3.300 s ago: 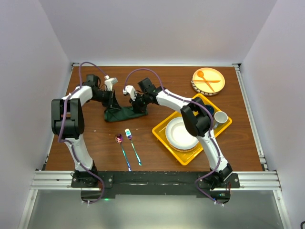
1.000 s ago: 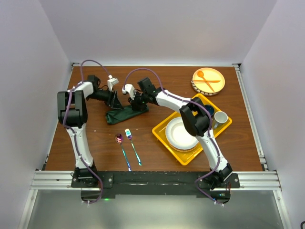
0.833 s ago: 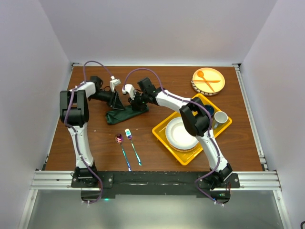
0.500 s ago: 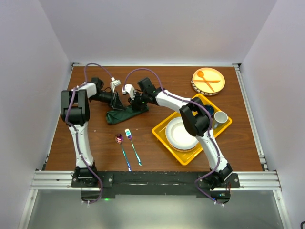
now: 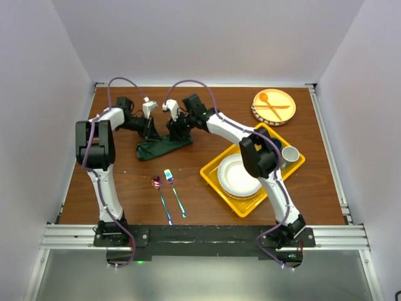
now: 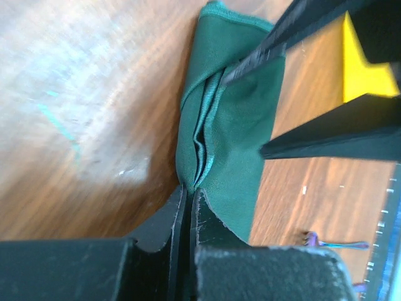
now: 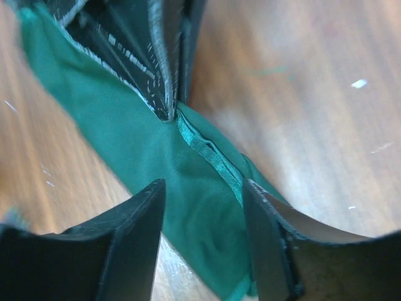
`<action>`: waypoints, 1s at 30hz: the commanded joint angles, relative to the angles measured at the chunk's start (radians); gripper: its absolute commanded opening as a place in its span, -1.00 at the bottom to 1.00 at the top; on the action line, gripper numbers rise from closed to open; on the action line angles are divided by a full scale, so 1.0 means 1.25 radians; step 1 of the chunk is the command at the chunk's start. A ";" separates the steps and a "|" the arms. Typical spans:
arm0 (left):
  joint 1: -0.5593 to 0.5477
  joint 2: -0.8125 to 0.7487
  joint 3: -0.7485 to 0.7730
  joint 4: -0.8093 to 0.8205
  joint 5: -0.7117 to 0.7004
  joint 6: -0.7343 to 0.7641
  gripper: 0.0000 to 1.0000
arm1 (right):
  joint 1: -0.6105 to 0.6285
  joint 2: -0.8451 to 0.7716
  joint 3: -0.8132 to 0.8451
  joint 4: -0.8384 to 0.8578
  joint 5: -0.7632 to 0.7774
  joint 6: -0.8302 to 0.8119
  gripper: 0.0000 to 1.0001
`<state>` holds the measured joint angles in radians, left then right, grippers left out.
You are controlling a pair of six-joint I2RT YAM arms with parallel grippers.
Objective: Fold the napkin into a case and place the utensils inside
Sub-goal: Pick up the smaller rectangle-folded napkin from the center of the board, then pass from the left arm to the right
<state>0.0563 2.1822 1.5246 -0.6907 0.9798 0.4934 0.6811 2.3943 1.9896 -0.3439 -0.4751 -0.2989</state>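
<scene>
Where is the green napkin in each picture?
Top external: the napkin sits left of centre, left of the yellow tray.
Left wrist: centre, running up from the left hand.
Right wrist: a slanted band, top left to bottom middle.
Shared landmark: the shut left hand pinching its hemmed edge.

Left claw [image 6: 188,191] pinched tight; right claw [image 7: 203,186] spread apart.

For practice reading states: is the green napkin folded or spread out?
Folded. The napkin lies as a narrow strip; stacked hems show in the left wrist view, where the left gripper pinches one long edge with shut jaws.
</scene>
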 commanded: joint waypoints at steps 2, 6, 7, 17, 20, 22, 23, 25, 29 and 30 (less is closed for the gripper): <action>0.002 -0.109 -0.021 0.068 -0.074 0.049 -1.00 | -0.061 -0.079 0.075 0.064 -0.101 0.180 0.23; -0.004 -0.136 -0.034 0.078 -0.094 0.117 -1.00 | -0.108 -0.098 0.075 0.101 -0.155 0.231 0.40; -0.006 -0.139 -0.037 0.078 -0.097 0.132 -1.00 | -0.121 -0.098 0.080 0.095 -0.157 0.221 0.45; -0.034 -0.220 -0.077 0.080 -0.110 0.384 -1.00 | -0.130 -0.045 0.148 0.003 -0.271 -0.031 0.66; -0.039 -0.263 -0.102 0.106 -0.102 0.421 -1.00 | -0.128 -0.019 0.185 -0.010 -0.313 -0.058 0.65; -0.038 -0.285 -0.129 0.138 -0.092 0.441 -1.00 | -0.119 -0.016 0.185 -0.010 -0.335 -0.076 0.64; -0.038 -0.301 -0.140 0.143 -0.088 0.448 -1.00 | -0.112 -0.017 0.183 -0.007 -0.339 -0.093 0.64; -0.038 -0.309 -0.142 0.144 -0.086 0.459 -1.00 | -0.106 -0.021 0.169 0.005 -0.346 -0.098 0.64; -0.066 -0.319 -0.147 0.129 -0.075 0.481 -1.00 | -0.082 -0.019 0.149 0.003 -0.376 -0.118 0.61; -0.068 -0.323 -0.152 0.130 -0.075 0.485 -1.00 | -0.080 -0.019 0.144 0.003 -0.378 -0.123 0.61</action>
<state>0.0036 1.8309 1.3510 -0.5579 0.8341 1.0245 0.5571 2.3692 2.1799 -0.3454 -0.8799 -0.3931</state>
